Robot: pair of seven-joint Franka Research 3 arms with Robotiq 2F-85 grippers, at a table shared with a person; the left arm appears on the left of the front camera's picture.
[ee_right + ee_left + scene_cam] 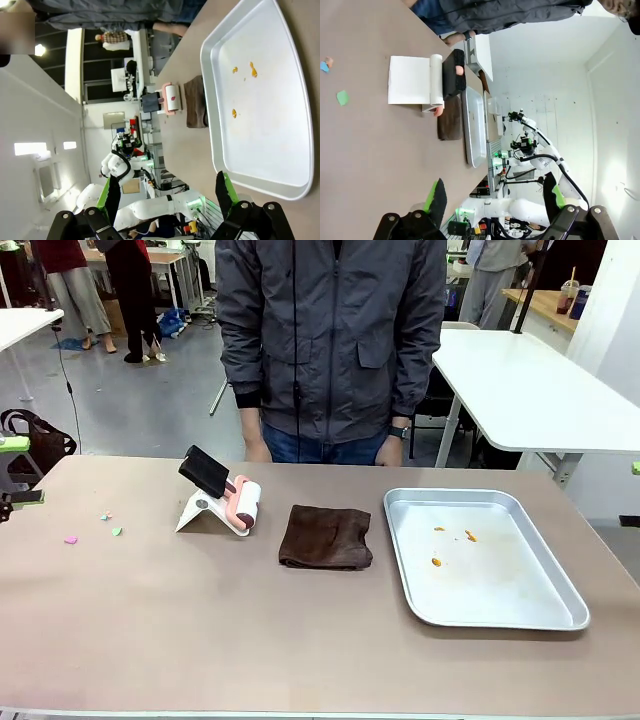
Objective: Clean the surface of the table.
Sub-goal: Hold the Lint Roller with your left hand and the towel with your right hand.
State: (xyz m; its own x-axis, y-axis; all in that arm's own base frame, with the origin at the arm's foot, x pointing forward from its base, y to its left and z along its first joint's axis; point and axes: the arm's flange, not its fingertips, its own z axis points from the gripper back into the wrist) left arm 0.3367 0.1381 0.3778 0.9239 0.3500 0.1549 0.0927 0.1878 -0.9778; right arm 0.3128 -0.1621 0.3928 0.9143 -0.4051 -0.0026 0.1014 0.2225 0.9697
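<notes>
We log bench [200, 630]: taupe top, spanning front view, person [330, 340] standing at far edge.
- Left gripper [495, 181]: released, jaws wide, nothing between them, hovering off bench's left end.
- Right gripper [167, 181]: released, jaws wide, empty, facing along bench over tray [270, 140].
- On bench, left to right: paper scraps [71, 539], pink and green; lint roller [243, 505] on white stand [197, 512]; folded brown cloth [326, 537]; silver tray holding orange crumbs [437, 561].
- Cloth just beside tray, apart from roller.
</notes>
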